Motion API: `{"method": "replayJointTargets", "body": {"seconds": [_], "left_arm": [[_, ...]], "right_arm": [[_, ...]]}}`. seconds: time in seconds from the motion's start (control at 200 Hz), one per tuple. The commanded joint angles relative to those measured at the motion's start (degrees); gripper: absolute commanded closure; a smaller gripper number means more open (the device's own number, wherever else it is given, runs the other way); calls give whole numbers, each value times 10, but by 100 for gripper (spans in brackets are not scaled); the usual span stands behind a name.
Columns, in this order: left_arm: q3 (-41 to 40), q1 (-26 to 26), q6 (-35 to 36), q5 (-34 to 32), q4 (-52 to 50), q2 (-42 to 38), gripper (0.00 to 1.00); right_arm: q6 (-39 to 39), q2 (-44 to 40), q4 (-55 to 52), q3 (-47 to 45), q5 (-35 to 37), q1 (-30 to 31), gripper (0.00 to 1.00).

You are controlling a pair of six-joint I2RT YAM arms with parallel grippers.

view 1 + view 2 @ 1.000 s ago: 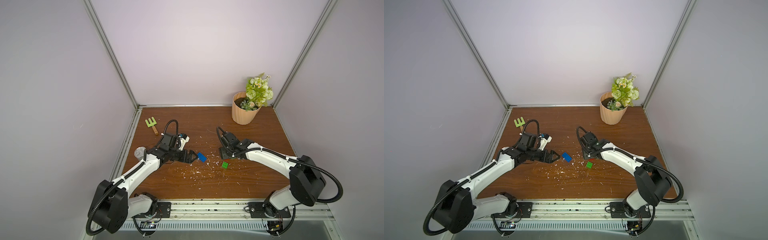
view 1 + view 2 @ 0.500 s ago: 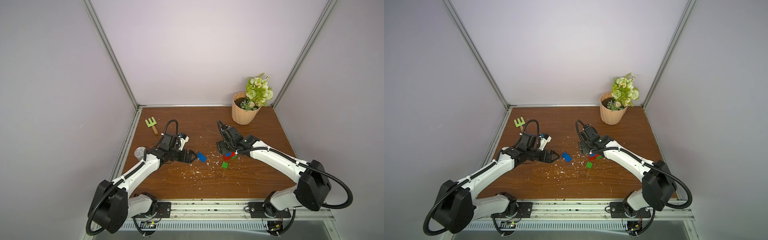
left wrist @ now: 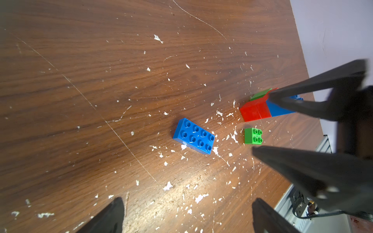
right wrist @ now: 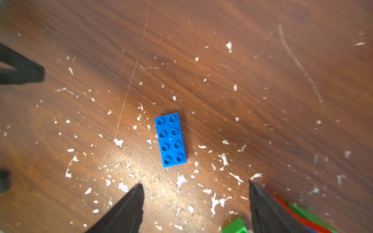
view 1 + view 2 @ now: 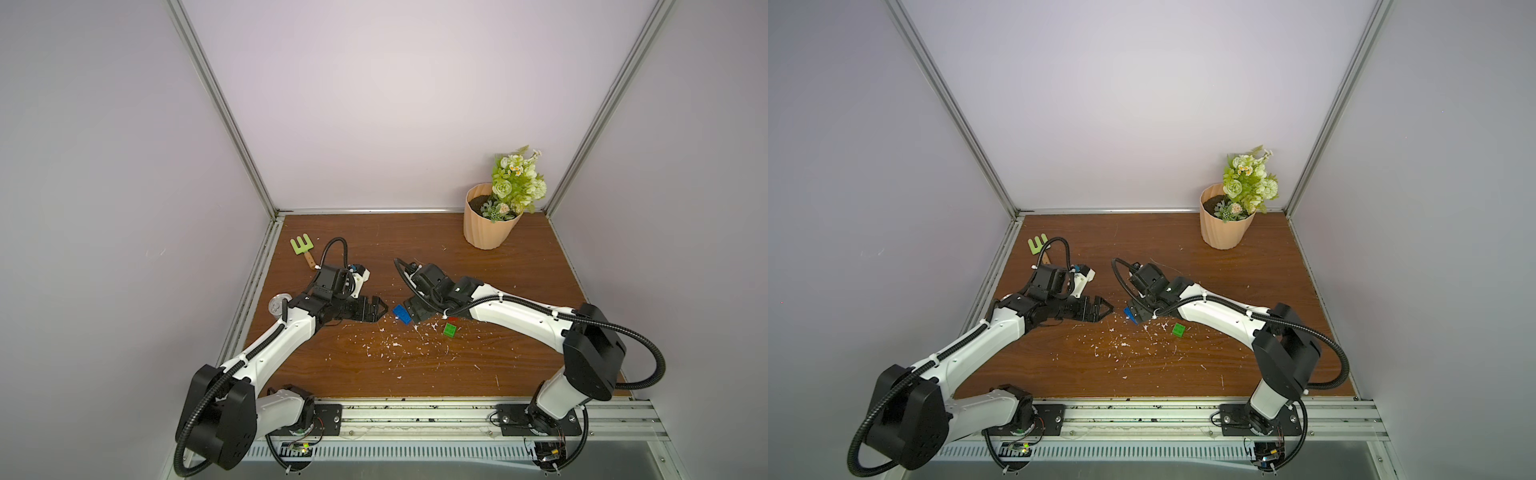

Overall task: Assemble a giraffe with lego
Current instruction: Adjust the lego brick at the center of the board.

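Observation:
A loose blue oblong lego brick (image 5: 402,313) (image 5: 1130,315) (image 3: 193,136) (image 4: 170,140) lies studs up on the wooden table. A small green square brick (image 5: 449,329) (image 5: 1179,329) (image 3: 253,136) sits near it. The part-built giraffe (image 3: 256,111), a joined stack of red, green and blue bricks, rests on the table and is mostly hidden under my right arm in both top views. My right gripper (image 4: 194,183) (image 3: 262,123) (image 5: 415,316) hovers open and empty between the blue brick and the stack. My left gripper (image 3: 187,201) (image 5: 384,309) is open and empty, left of the blue brick.
A flower pot (image 5: 488,226) (image 5: 1223,226) stands at the back right. A green toy rake (image 5: 302,246) lies at the back left, and a round metal disc (image 5: 277,305) sits by the left wall. White flecks litter the table. Walls enclose three sides.
My right gripper has opened wider, come off the red, green and blue stack, and swung left toward the blue oblong brick. The left arm has drawn back slightly to the left.

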Motion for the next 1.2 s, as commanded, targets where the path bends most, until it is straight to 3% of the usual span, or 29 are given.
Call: {"method": "replayJointTargets", "body": {"seconds": [0.0, 0.525, 0.816, 1.196], "left_arm": [[5, 5, -2, 11, -4, -9, 0], [5, 7, 1, 11, -7, -2, 0], [6, 7, 1, 11, -8, 0, 0], [6, 7, 1, 12, -7, 1, 0]], "right_arm": [[-17, 8, 34, -5, -26, 5, 16], [-25, 87, 68, -19, -45, 13, 16], [-22, 123, 52, -7, 13, 12, 16], [-15, 127, 48, 14, 19, -49, 17]]}}
